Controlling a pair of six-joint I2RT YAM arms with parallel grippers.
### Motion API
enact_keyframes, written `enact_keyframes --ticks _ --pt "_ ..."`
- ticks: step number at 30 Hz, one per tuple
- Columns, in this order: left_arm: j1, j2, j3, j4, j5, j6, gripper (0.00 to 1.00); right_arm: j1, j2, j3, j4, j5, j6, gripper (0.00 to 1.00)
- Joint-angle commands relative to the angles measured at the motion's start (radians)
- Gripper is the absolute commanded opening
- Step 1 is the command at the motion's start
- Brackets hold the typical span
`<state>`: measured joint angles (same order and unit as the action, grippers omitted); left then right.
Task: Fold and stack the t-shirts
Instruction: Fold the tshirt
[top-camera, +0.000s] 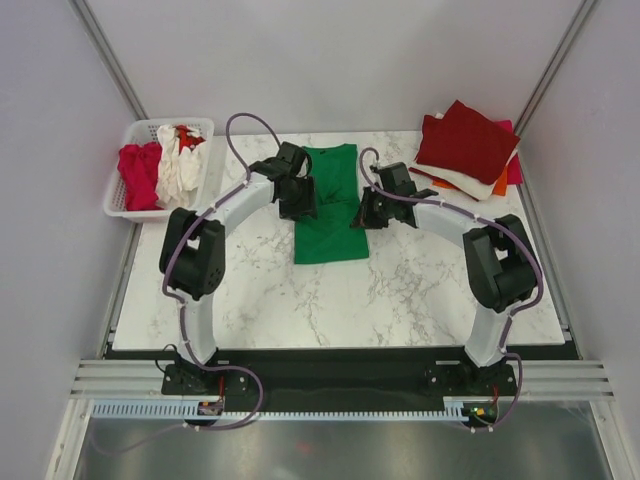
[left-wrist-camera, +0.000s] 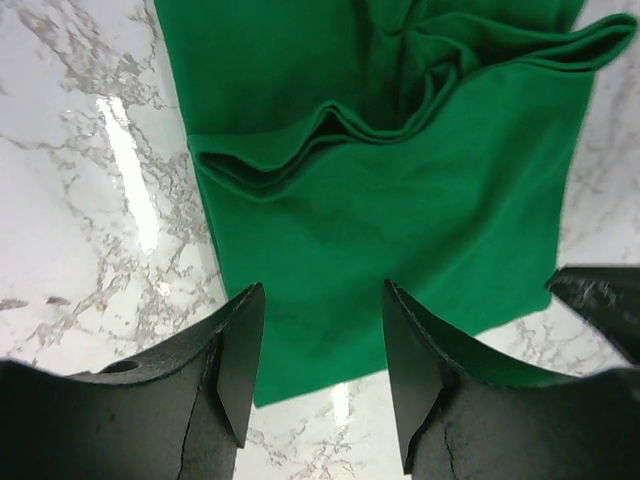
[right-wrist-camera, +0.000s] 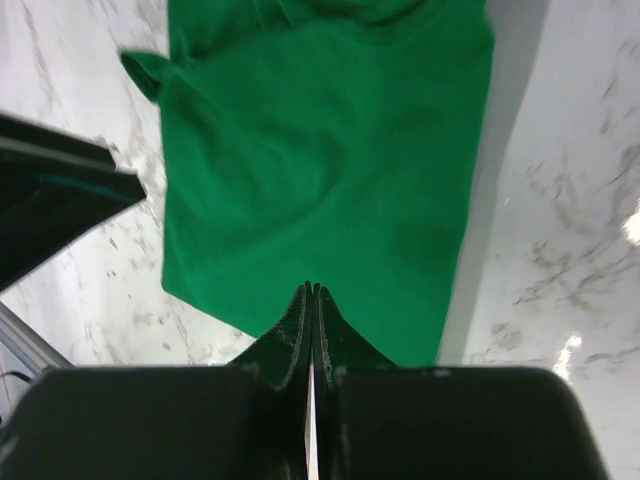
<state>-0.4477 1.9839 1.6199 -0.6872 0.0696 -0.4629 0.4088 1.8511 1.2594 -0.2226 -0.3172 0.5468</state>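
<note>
Green t-shirt (top-camera: 330, 205) is laid partly folded mid-table (top-camera: 420, 290); long axis runs near-to-far; it is flanked by both claws, neither clearly nearer; left gripper (left-wrist-camera: 320, 340) is held apart over its left edge, empty; right gripper (right-wrist-camera: 312, 300) is pressed closed at its right edge, no cloth seen pinched; no writing is found.

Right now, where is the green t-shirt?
In the top view the green t-shirt lies flat on the table, centred toward the back, between the left gripper and the right gripper.
</note>
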Motion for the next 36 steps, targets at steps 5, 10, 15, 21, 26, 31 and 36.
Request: enact_keyframes --ticks 5,10,15,21,26,31,36 --pt "0.006 0.159 0.135 0.041 -0.033 0.036 0.57 0.042 -0.010 -0.121 0.083 -0.071 -0.002 0.00" --pt "0.046 0.266 0.308 0.035 -0.005 0.075 0.57 0.042 -0.033 -0.207 0.081 -0.079 -0.011 0.00" --pt "0.102 0.349 0.454 0.000 0.012 0.089 0.57 0.044 -0.069 -0.250 0.057 -0.074 -0.031 0.00" --pt "0.107 0.253 0.398 -0.067 -0.034 0.099 0.56 0.042 -0.119 -0.189 -0.007 -0.083 -0.059 0.27" --pt "0.052 -0.038 0.128 -0.037 -0.100 0.058 0.57 0.042 -0.194 -0.120 -0.047 -0.069 -0.082 0.75" --pt "0.021 -0.236 -0.245 0.093 -0.011 -0.006 0.58 0.036 -0.247 -0.150 -0.069 -0.026 -0.104 0.76" --pt "0.021 -0.335 -0.507 0.241 0.104 -0.071 0.60 0.024 -0.240 -0.242 -0.020 0.000 -0.097 0.68"
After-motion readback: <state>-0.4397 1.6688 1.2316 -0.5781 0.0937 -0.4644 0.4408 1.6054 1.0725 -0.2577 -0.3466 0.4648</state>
